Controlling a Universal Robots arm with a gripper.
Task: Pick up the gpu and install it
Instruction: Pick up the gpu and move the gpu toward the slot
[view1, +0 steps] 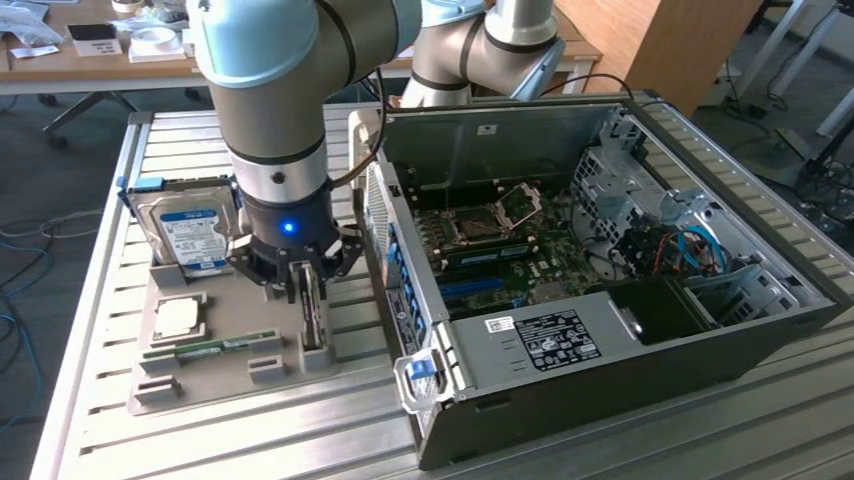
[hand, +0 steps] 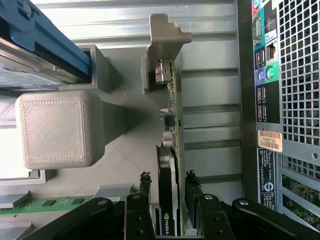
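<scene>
The gpu (view1: 311, 312) stands on edge in a slot of the grey holder tray (view1: 220, 388), on the exterior view's left of the open computer case (view1: 627, 350). In the wrist view the gpu (hand: 170, 150) shows its thin edge, with a green board on one side, a black shroud on the other and the silver bracket (hand: 165, 40) at the far end. My gripper (view1: 310, 292) has come down over the card. It (hand: 168, 182) stands open, with one finger (hand: 145, 190) on each side and a narrow gap to the card on both.
The tray also holds a silver hard drive with a blue label (view1: 191, 235), a CPU (view1: 178, 318) and a narrow green RAM stick (view1: 214, 348). A grey tray post (hand: 55, 130) rises beside the card. The case's rear port panel (hand: 272, 100) is close on the other side. The motherboard (view1: 507, 250) lies exposed.
</scene>
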